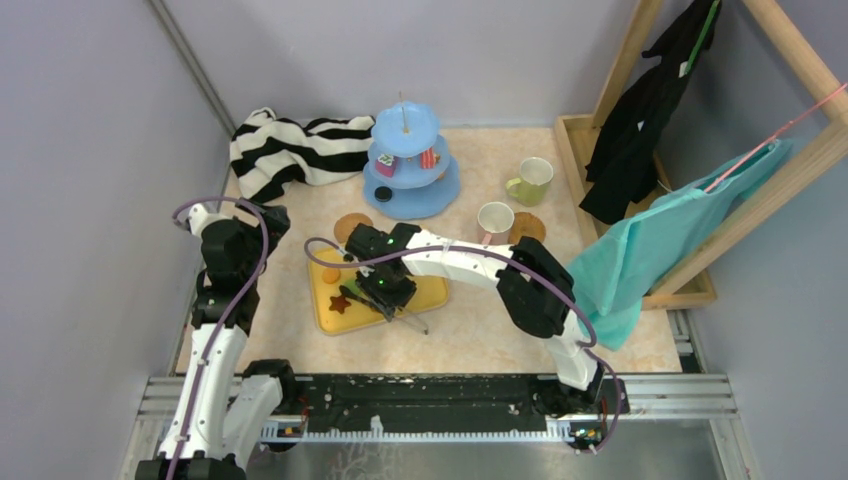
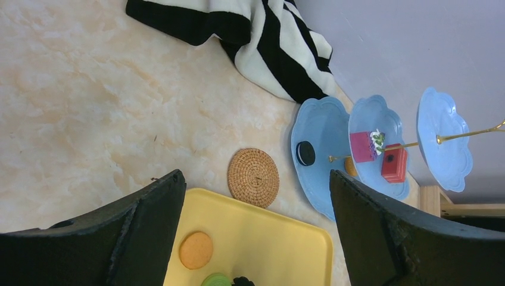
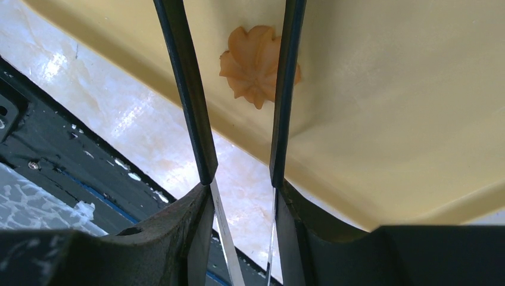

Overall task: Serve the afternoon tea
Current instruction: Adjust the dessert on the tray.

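Note:
My right gripper [image 1: 385, 288] [image 3: 241, 190] is shut on a pair of black-tipped metal tongs [image 3: 190, 101] over the yellow tray [image 1: 432, 293] [image 3: 387, 89]. The tong arms straddle an orange flower-shaped cookie [image 3: 253, 62]; whether they touch it I cannot tell. An orange round cookie [image 2: 196, 249], a green one [image 2: 215, 280] and a brown star [image 1: 339, 303] also lie on the tray. The light-blue three-tier stand [image 1: 410, 160] [image 2: 324, 155] carries a black sandwich cookie [image 2: 305, 153], a pink slice [image 2: 363, 146] and a red slice [image 2: 394, 164]. My left gripper [image 1: 272, 222] [image 2: 256, 179] hangs open and empty left of the tray.
A yellow-green cup [image 1: 530, 180] and a pink-handled cup [image 1: 495, 218] stand right of the stand. One cork coaster [image 1: 352, 227] [image 2: 253, 177] lies by the tray, another [image 1: 528, 227] by the cups. Striped cloth [image 1: 285, 150] back left; wooden rack with black [image 1: 645, 110] and teal garments [image 1: 660, 250] right.

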Robot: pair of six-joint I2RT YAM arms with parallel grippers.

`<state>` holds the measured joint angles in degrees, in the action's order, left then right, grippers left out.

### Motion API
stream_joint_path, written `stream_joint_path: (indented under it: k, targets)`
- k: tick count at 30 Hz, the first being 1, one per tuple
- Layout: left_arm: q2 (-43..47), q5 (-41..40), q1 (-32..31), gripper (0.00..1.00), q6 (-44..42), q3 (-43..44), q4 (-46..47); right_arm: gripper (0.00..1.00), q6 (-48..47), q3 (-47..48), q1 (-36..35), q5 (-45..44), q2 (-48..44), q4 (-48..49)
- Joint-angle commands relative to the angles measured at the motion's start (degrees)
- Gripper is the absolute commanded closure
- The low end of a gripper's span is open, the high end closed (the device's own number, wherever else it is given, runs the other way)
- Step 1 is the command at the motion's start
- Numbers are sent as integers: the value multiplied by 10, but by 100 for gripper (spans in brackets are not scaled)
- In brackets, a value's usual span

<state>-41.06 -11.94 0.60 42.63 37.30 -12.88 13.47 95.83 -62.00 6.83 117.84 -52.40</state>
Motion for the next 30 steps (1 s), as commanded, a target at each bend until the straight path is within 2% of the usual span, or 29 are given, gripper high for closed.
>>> stream_joint_path:
  k: [1, 20, 30]
  targets:
    - [8, 2, -3, 5, 2, -5, 17, 60, -9, 37, 5, 1, 8, -12]
    - [8, 8, -3, 5, 6, -14, 25, 59, -19, 69, 7, -5, 36, -36]
    - [8, 9, -3, 5, 9, -18, 26, 64, -18, 58, 10, -5, 27, -38]
